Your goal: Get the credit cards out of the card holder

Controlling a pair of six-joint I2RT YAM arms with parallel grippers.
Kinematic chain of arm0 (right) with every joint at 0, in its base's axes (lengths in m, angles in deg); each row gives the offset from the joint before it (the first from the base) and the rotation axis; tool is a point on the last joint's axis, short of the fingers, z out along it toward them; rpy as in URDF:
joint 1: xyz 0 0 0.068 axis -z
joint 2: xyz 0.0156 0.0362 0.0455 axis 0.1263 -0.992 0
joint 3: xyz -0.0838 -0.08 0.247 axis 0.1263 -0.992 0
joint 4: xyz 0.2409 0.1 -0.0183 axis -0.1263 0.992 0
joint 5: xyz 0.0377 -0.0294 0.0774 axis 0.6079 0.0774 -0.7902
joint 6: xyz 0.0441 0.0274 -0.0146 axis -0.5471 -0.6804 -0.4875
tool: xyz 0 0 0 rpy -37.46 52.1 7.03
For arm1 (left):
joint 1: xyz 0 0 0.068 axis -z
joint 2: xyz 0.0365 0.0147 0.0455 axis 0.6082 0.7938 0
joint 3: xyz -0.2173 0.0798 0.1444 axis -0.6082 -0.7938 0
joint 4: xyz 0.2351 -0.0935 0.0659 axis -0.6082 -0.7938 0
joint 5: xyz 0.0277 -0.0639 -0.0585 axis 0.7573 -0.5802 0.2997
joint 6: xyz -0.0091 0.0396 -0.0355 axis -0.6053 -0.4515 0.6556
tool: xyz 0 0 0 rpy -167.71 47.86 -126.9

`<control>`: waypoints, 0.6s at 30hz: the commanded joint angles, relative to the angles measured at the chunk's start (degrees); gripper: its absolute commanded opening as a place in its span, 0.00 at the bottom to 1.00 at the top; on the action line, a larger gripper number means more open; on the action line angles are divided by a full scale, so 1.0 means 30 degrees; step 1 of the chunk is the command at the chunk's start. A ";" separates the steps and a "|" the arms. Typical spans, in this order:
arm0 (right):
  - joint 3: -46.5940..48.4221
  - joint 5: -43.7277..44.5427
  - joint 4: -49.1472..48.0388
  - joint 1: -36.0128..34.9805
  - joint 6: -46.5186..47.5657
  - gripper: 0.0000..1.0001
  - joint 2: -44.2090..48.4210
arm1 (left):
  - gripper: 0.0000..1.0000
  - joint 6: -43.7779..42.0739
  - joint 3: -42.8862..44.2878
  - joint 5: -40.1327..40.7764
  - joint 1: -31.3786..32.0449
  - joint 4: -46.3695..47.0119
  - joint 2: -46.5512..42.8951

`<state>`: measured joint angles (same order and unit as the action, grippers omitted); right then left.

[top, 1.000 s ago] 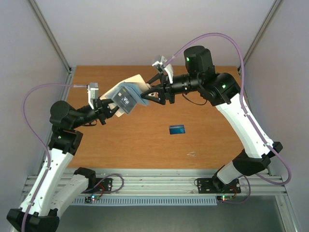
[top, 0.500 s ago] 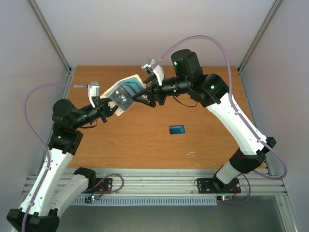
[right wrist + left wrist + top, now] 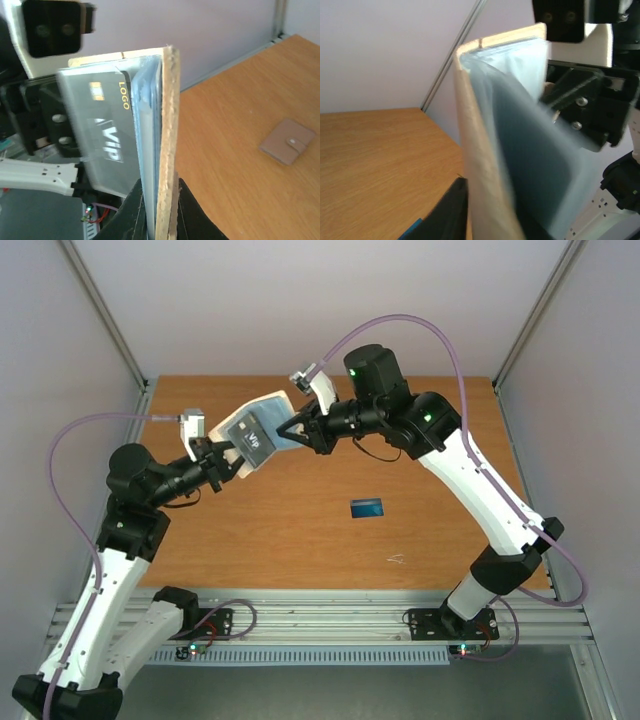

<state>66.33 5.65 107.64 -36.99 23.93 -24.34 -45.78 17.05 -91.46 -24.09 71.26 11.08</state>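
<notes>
- Pale grey-blue bifold card holder (image 3: 150, 130): smooth, slightly sheeny plastic sleeves; its beige rim (image 3: 168, 100) looks rough and fibrous.
- Black VIP credit card (image 3: 105, 145): glossy plastic.
- Orange-brown table (image 3: 300, 540): matt wood grain.
- Small mauve-brown square pouch (image 3: 287, 141): matt, leather-like.
- My white arm shell (image 3: 480, 490): smooth glossy plastic.

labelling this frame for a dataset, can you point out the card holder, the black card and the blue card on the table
card holder (image 3: 167, 125), right wrist view, its beige edge
black card (image 3: 102, 140), right wrist view, its face near the vip lettering
blue card (image 3: 368, 507), top view, its middle
</notes>
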 commanded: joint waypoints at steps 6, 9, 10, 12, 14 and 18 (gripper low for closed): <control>0.0351 0.2306 0.1680 0.1482 -0.0941 0.01 0.0849 | 0.61 -0.0208 -0.1309 -0.0313 0.0078 0.1001 -0.0483; 0.0315 0.2150 0.1679 0.1283 -0.0731 0.01 0.0877 | 0.69 0.0190 -0.1268 -0.0768 0.0071 0.1597 -0.0203; 0.0288 0.1835 0.1586 0.1220 -0.0598 0.01 0.0891 | 0.72 0.0385 -0.1240 -0.0821 0.0091 0.1775 -0.0100; 0.0222 0.0376 0.1226 0.1175 -0.0197 0.01 0.0926 | 0.77 0.0731 -0.1175 -0.0682 0.0079 0.1829 0.0067; -0.0047 -0.1106 0.0788 0.1184 0.0086 0.01 0.1098 | 0.81 0.0882 -0.1165 -0.0291 0.0073 0.1693 0.0157; -0.0157 -0.3383 0.0661 0.1159 0.0839 0.01 0.1270 | 0.83 0.1017 -0.1222 0.0362 0.0054 0.1104 0.0126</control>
<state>65.45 4.60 112.01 -32.97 23.34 -23.09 -43.68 13.35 -91.98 -24.09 73.25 11.51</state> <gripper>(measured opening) 0.087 0.825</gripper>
